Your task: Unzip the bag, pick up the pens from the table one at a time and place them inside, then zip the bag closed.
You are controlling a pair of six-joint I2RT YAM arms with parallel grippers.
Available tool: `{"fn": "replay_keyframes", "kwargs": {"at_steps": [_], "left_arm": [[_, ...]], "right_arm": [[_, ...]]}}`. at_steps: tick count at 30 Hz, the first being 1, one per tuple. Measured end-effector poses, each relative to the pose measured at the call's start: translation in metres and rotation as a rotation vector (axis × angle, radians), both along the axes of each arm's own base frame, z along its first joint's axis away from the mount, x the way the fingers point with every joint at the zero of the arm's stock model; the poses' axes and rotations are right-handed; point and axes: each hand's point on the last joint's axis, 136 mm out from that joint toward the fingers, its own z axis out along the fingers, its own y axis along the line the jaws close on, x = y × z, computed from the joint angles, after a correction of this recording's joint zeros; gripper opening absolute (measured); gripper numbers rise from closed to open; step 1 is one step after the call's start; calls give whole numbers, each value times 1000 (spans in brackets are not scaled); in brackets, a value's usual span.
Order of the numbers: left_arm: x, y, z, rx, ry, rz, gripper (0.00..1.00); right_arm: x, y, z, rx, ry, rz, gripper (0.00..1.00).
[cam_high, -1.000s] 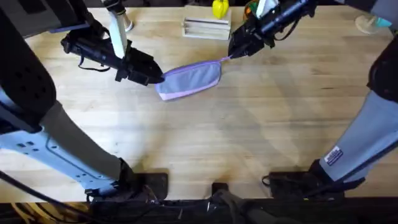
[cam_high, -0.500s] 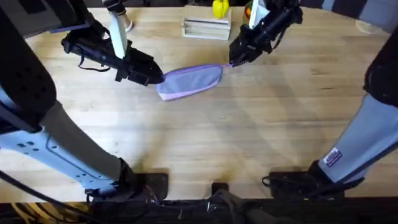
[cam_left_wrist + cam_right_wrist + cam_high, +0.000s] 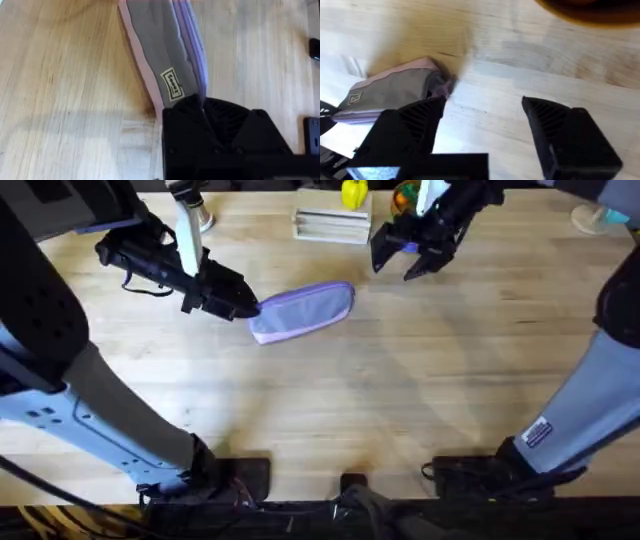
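Note:
The lavender bag [image 3: 302, 310] lies on the wooden table [image 3: 380, 400] left of centre, with its zipper edge facing the far side. My left gripper [image 3: 246, 307] is shut on the bag's left end. In the left wrist view its black fingers [image 3: 200, 107] clamp the fabric just below a small label on the bag [image 3: 165, 55]. My right gripper [image 3: 402, 264] hangs open beyond the bag's right end and touches nothing. In the right wrist view the bag [image 3: 395, 92] lies to the left of my right gripper [image 3: 482, 120]. The pens are out of view.
A light wooden tray [image 3: 332, 225] stands at the far edge behind the bag. Beside it are a yellow object [image 3: 353, 193] and an orange one [image 3: 404, 196]. A pale blue item [image 3: 600, 218] sits at the far right. Bare table stretches in front.
My right gripper has let go of the bag's right end, opened and drawn back toward the far right. The bag has shifted slightly left. The left gripper keeps its hold.

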Motion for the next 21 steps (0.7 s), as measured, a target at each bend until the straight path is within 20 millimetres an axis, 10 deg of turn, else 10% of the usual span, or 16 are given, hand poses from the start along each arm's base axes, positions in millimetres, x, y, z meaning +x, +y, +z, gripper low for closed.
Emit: {"fn": "replay_keyframes", "kwargs": {"at_steps": [3,9,17,21], "left_arm": [[0,0,0,0,0,0,43],[0,0,0,1,0,0,43],[0,0,0,1,0,-1,69],[-2,2,-1,8,11,1,689]], "right_arm": [[3,1,33,-3,-67,35,980],[7,2,111,5,-269,90,997],[-4,-2,154,-15,-408,178,997],[-6,-2,159,-36,-447,246,997]]}}
